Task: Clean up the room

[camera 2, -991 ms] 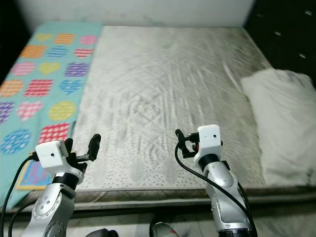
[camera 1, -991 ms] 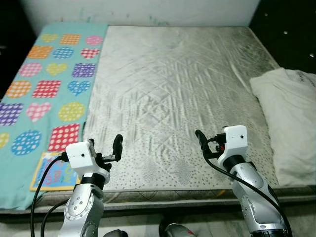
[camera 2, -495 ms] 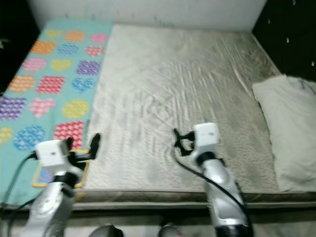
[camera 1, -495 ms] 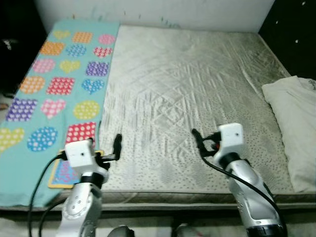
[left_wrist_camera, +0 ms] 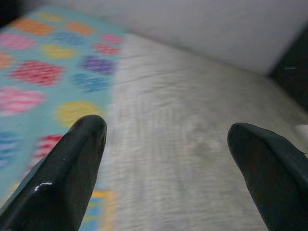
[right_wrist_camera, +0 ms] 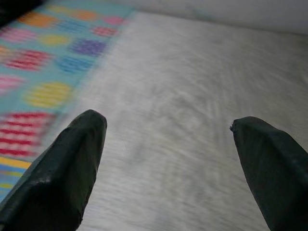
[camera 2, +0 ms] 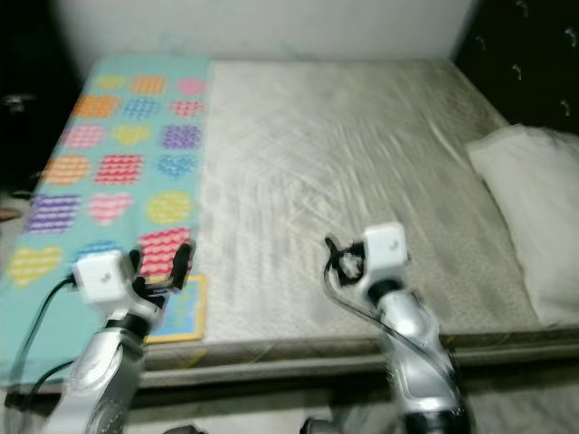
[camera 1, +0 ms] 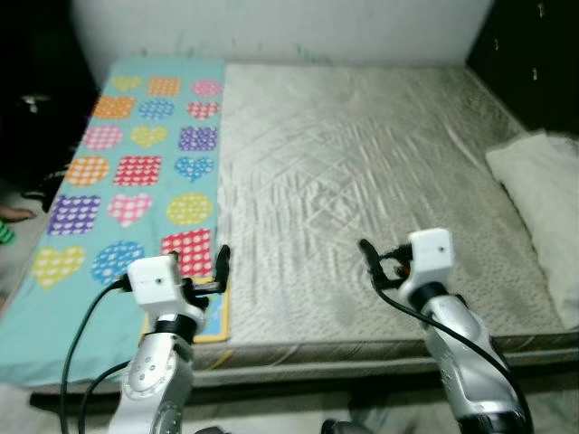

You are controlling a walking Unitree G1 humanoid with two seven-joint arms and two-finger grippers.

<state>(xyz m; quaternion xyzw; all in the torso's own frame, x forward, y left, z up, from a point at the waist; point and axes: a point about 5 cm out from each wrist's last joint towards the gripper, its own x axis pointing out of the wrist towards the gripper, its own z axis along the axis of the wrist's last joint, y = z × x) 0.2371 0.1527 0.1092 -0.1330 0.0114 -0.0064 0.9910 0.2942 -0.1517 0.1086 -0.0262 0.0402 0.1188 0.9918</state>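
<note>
Both arms are held low at the bare mattress, fingers spread and empty: the left gripper beside the patterned blanket, seemingly unfolded, the right gripper well short of the white pillow.

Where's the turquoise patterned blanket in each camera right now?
Left eye: turquoise blanket along the mattress's left side.
Right eye: same strip.
Left wrist: past the left finger.
Right wrist: beyond one finger.
Shared landmark: the blanket's edge against the grey mattress.
</note>
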